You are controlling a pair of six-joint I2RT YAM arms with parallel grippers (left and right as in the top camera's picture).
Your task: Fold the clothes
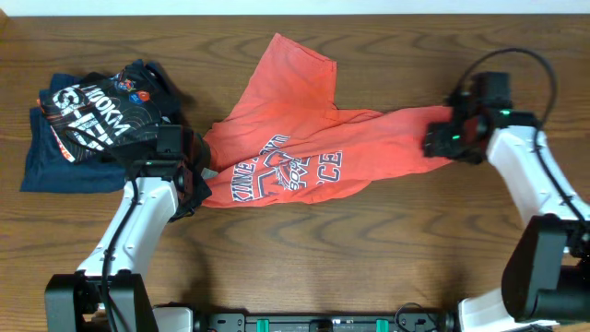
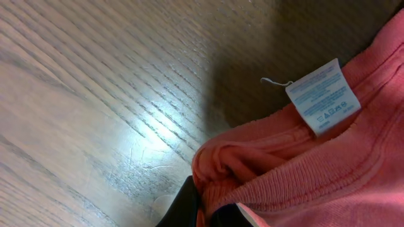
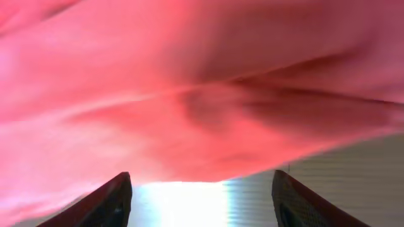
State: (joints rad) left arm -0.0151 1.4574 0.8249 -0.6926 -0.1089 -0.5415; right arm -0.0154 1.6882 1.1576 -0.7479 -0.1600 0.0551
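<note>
Fabric spans the table (image 1: pixel 369 258) in the overhead view: the coral-red shirt (image 1: pixel 295 157) lies stretched and rumpled between the left gripper (image 1: pixel 192 173) and the right gripper (image 1: pixel 444 140), with navy garments (image 1: pixel 64 152) piled just left of it. Left wrist view: the jaws pinch the shirt's bunched hem near a care label (image 2: pixel 323 94). Right wrist view: the jaws stand wide, cloth just past the tips, unheld. A left-arm pull now would likely drag the shirt, held at one end only, into the navy pile.
</note>
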